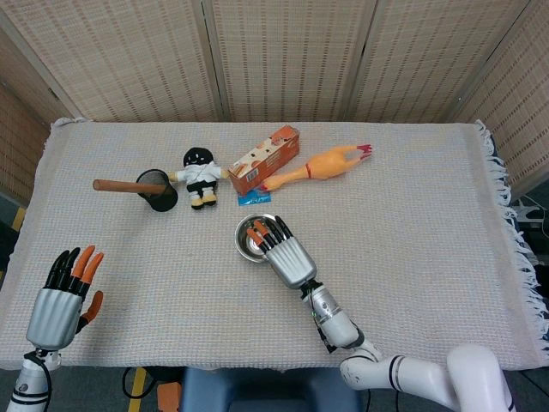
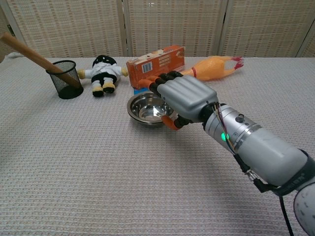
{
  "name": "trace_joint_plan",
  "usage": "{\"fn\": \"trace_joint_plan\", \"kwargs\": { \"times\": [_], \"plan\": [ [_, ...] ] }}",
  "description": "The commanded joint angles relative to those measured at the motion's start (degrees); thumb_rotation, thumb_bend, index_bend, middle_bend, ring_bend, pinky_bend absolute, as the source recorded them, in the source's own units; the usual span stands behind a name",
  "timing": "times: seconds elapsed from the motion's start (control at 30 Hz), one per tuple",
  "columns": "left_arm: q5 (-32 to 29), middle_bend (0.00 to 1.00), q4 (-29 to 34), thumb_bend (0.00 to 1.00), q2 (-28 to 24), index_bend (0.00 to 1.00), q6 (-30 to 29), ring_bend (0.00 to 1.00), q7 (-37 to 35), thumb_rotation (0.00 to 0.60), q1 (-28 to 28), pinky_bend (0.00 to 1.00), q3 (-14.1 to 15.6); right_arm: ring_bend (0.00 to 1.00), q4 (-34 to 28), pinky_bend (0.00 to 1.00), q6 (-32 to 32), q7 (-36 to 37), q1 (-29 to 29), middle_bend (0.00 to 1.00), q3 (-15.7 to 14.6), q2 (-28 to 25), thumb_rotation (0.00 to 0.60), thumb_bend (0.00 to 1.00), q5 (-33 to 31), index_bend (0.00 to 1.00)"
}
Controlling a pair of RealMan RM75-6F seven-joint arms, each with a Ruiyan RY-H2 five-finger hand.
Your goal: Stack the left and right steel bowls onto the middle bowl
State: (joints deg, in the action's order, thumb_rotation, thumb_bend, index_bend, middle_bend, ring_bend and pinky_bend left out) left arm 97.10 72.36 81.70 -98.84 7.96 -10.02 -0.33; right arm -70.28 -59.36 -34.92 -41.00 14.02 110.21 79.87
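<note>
A steel bowl [image 1: 251,246] [image 2: 142,109] sits level on the cloth at the table's middle, lowered into the middle bowl, whose rim barely shows beneath it. My right hand [image 1: 283,253] [image 2: 184,98] lies over its right side. The fingers reach over the rim into the bowl and the thumb presses the outer wall, so the hand still grips the rim. The hand hides the bowl's right half. My left hand [image 1: 58,300] hovers at the near left corner of the table with fingers spread, holding nothing. It appears only in the head view.
Behind the bowls lie an orange box [image 1: 264,160] [image 2: 155,60], a rubber chicken [image 1: 322,163] [image 2: 214,67] and a small blue card [image 1: 253,199]. To the back left are a doll [image 1: 200,176] [image 2: 103,73] and a black mesh cup [image 1: 157,189] [image 2: 65,78] holding a wooden stick.
</note>
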Motion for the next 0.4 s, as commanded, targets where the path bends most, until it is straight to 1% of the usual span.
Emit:
{"fn": "trace_joint_plan", "kwargs": {
  "times": [0.03, 0.1, 0.13, 0.2, 0.27, 0.3, 0.37, 0.4],
  "plan": [
    [0.4, 0.0, 0.4, 0.46, -0.2, 0.0, -0.2, 0.0, 0.5, 0.6, 0.4, 0.08, 0.3, 0.0, -14.6, 0.0, -8.0, -6.1, 8.0, 0.0, -5.0, -11.0, 0.6, 0.31, -0.4, 0.0],
    [0.5, 0.0, 0.9, 0.46, -0.7, 0.0, -0.3, 0.0, 0.8, 0.6, 0.8, 0.08, 0.4, 0.0, -19.5, 0.0, -11.9, -6.5, 12.0, 0.0, -7.8, -16.2, 0.6, 0.28, 0.2, 0.0],
    [0.5, 0.0, 1.4, 0.46, -1.2, 0.0, -0.3, 0.0, 1.2, 0.6, 1.1, 0.08, 0.6, 0.0, -21.9, 0.0, -14.8, -6.0, 14.9, 0.0, -9.9, -19.7, 0.6, 0.27, 0.9, 0.0],
    [0.2, 0.0, 2.8, 0.46, -2.2, 0.0, 0.4, 0.0, 2.1, 0.6, 1.6, 0.08, 1.1, 0.0, -23.5, 0.0, -19.5, -3.9, 19.3, 0.0, -13.1, -24.4, 0.6, 0.26, 2.3, 0.0],
    [-0.1, 0.0, 4.8, 0.46, -3.3, 0.0, 1.4, 0.0, 3.1, 0.6, 1.9, 0.08, 1.7, 0.0, -22.7, 0.0, -25.5, 0.8, 24.4, 0.0, -16.2, -28.2, 0.6, 0.26, 4.5, 0.0],
    [0.0, 0.0, 5.4, 0.46, -3.6, 0.0, 1.7, 0.0, 3.5, 0.6, 2.0, 0.09, 1.8, 0.0, -21.6, 0.0, -28.1, 3.1, 26.3, 0.0, -17.3, -29.3, 0.6, 0.26, 5.5, 0.0],
    [0.0, 0.0, 6.0, 0.46, -3.7, 0.0, 1.9, 0.0, 4.8, 0.6, 2.1, 0.09, 1.6, 0.0, -18.3, 0.0, -33.1, 8.4, 30.1, 0.0, -18.7, -30.7, 0.6, 0.26, 7.2, 0.0],
    [0.0, 0.0, 6.1, 0.46, -3.5, 0.0, 1.9, 0.0, 5.4, 0.6, 2.2, 0.09, 1.6, 0.0, -17.0, 0.0, -34.4, 10.2, 31.3, 0.0, -19.1, -31.2, 0.6, 0.26, 7.6, 0.0]
  ]
}}
